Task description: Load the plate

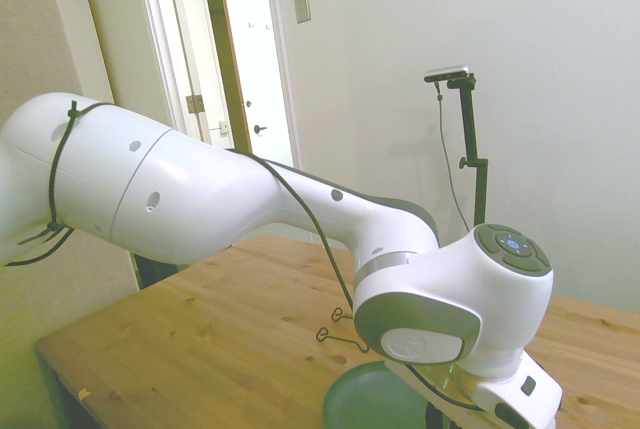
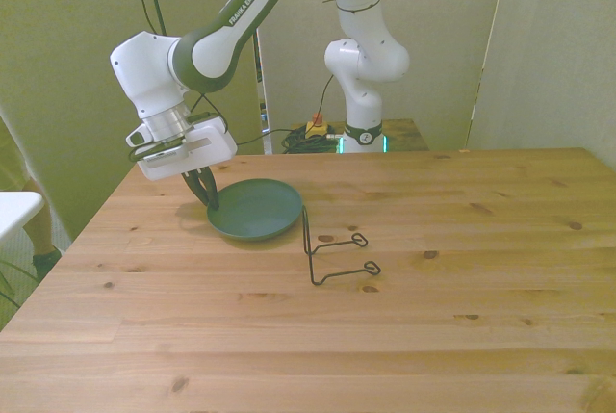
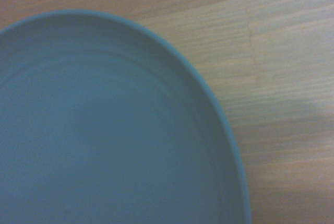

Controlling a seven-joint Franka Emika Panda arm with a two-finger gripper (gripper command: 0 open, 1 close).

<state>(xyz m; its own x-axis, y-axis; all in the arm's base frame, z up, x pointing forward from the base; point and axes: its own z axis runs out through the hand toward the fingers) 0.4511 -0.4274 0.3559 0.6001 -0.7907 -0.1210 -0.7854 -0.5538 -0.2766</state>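
The plate [image 2: 252,209] lay on the counter [image 2: 433,317], toward the front view's left, and it looked a little tipped — its far edge seemed lifted. The gripper [image 2: 209,197] was down at the plate's rim on that left side, its dark fingers close together right at the edge. It looked pinched on the rim, though the fingers were too small to be sure. Holding the rim made sense, because a flat plate gives nothing else to grab.

Just beside the plate, on the front view's right, stood the thin black wire stand [image 2: 332,254] (nothing was in it yet). It was probably where the plate should go, standing on its edge.

The wrist view showed only the plate's inside [image 3: 104,130] and bare wood.
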